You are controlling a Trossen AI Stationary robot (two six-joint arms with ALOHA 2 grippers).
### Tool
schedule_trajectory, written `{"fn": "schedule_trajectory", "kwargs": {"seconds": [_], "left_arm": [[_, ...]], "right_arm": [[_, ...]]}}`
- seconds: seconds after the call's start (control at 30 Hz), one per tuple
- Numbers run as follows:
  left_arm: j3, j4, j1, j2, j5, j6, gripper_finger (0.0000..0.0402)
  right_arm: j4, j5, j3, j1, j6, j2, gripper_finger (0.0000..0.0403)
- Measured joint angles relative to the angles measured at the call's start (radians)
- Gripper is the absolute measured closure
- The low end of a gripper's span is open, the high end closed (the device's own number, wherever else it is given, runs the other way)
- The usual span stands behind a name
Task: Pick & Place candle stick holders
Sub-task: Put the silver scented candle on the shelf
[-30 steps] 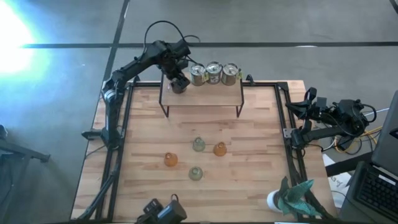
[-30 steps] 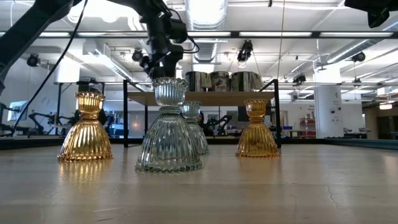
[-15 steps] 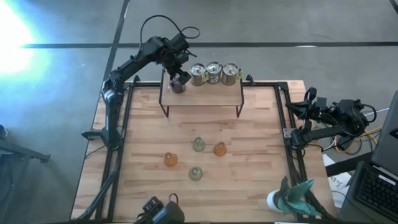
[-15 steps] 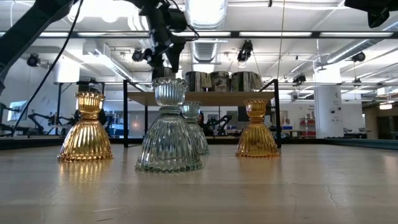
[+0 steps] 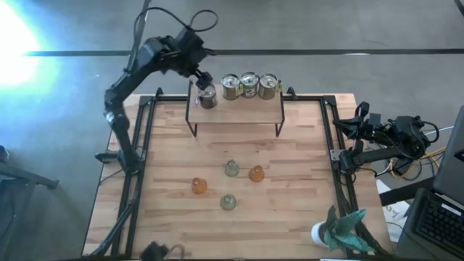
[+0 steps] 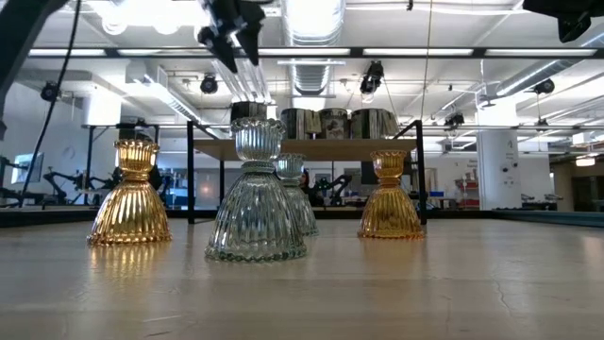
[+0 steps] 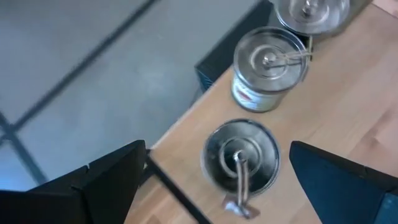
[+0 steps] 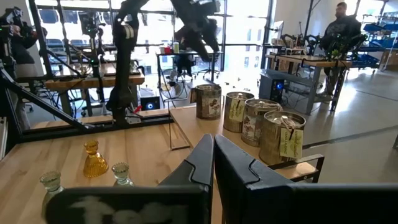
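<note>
Silvery and can-like, the fourth cup (image 7: 241, 153) sits directly beneath the left gripper (image 7: 211, 180), whose fingers are spread wide and empty above the shelf (image 5: 235, 109), so the placing step looks done and the next move calls for reaching toward the glass holders (image 5: 230, 168) on the surface (image 5: 290, 210).

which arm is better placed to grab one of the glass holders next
Left, probably. The left gripper hangs open above the silvery can on the shelf, over the table. The right gripper sits shut off the table's right edge.
</note>
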Motion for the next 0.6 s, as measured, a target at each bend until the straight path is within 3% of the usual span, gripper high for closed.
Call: {"fn": "schedule_trajectory", "kwargs": {"seconds": [0.13,0.3,0.5,0.6], "left_arm": [[-0.027,0.011,-0.043,-0.079,-0.073,-0.006,0.0003],[-0.154,0.124,-0.077,-0.193,-0.050,0.061,0.0024],[-0.516,0.457,-0.086,-0.381,0.122,0.099,0.0102],[-0.717,0.644,-0.086,-0.478,0.152,0.098,0.0142]], "right_arm": [[0.000,0.000,0.000,0.000,0.000,0.000,0.0394],[0.000,0.000,0.000,0.000,0.000,0.000,0.0394],[0.000,0.000,0.000,0.000,0.002,0.000,0.0394],[0.000,0.000,0.000,0.000,0.000,0.000,0.0394]]}}
